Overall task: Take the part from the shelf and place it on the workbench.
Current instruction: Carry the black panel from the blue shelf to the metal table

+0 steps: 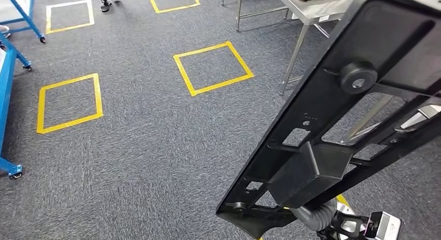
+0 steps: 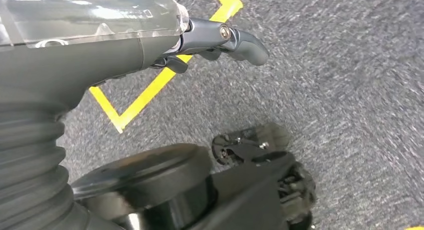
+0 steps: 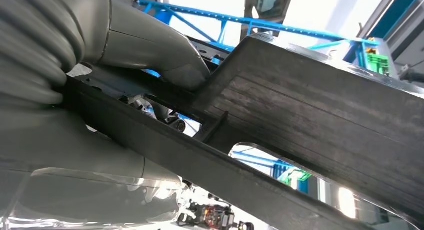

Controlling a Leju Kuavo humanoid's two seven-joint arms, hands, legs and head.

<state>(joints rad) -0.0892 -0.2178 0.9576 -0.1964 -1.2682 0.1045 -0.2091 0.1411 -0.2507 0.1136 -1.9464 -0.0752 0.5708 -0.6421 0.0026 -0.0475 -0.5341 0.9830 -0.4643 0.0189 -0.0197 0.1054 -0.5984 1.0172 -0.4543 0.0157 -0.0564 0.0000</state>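
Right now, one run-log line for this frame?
right hand: grips black part | left hand: empty, hanging over carpet | workbench: ahead, part not placed

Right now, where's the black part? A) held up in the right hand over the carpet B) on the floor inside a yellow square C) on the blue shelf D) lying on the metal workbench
A: the black part is off the ground, slanting across the head view above the grey carpet, and the right wrist view shows the right hand gripping it; the metal workbench stands further ahead.
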